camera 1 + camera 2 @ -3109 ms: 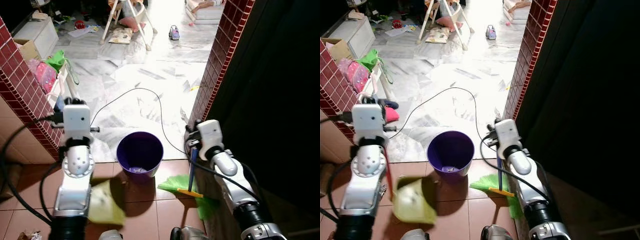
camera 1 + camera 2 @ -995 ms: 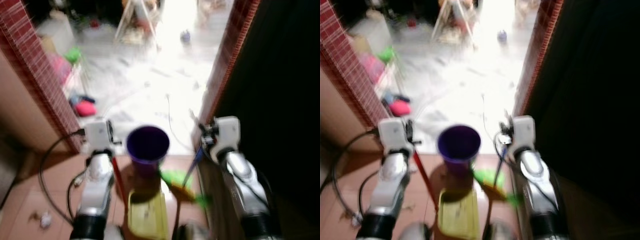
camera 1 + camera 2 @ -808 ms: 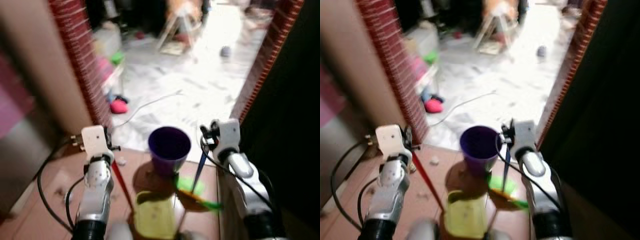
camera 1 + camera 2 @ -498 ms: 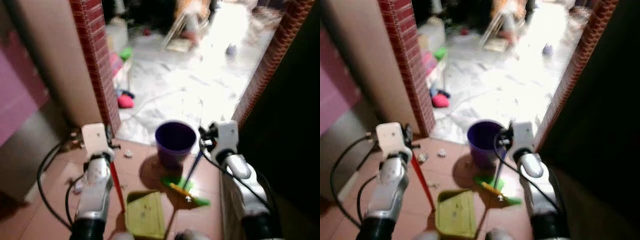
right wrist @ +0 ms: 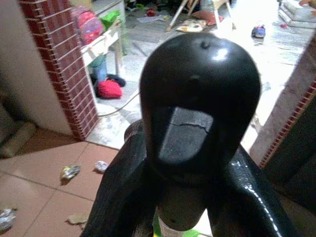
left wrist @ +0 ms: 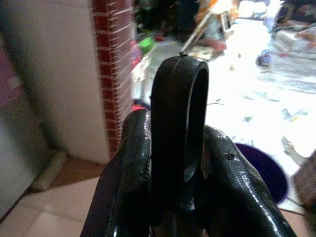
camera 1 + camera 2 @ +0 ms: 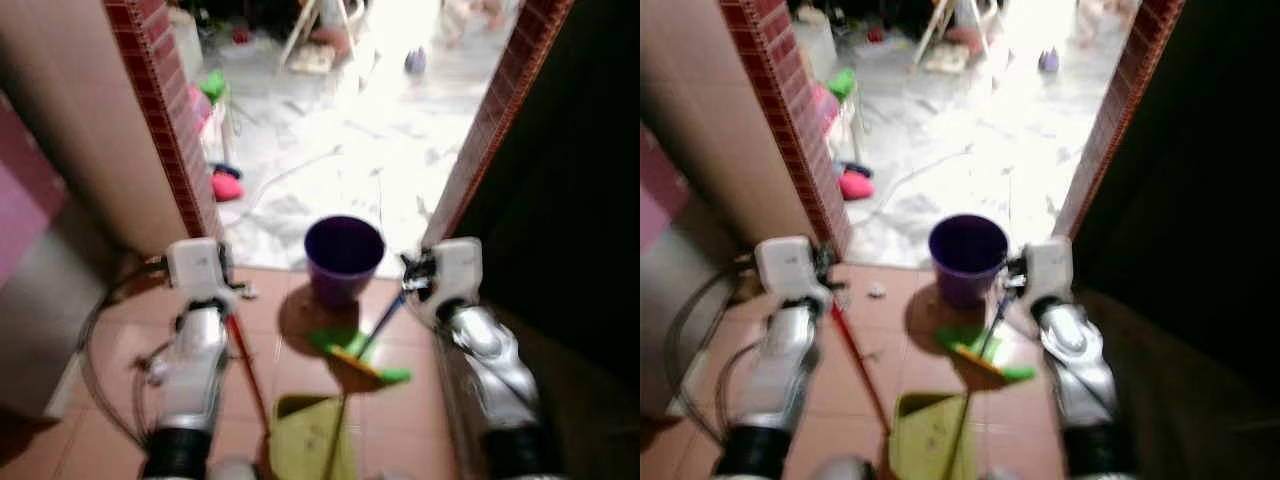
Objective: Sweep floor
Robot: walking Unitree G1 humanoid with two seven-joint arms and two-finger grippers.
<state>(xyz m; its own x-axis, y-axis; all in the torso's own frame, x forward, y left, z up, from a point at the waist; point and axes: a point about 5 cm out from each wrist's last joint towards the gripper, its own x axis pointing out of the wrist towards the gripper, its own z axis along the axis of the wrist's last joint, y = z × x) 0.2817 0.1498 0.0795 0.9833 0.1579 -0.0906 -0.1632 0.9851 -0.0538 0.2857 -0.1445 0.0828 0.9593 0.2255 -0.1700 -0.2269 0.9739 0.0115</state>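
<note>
One purple bucket point(image 7: 344, 256) stands by the doorway. One green broom point(image 7: 358, 352) and one yellow-green dustpan point(image 7: 305, 436) lie near. Two brick pillars: left point(image 7: 160, 120) and right point(image 7: 495, 110). Several crumpled scraps of litter point(image 5: 70, 171) point(image 5: 101, 166) lie on the tiles. One pink slipper point(image 7: 226, 186) lies far left.

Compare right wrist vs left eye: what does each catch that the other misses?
Right wrist alone: crumpled litter on the red tiles, sharp enough to pick out, and the right claw shut on the broom handle top. Left eye, unlike right wrist: the whole green broom head, the yellow dustpan and the left claw's red pole. Both: the brick pillar and the pink slipper.
</note>
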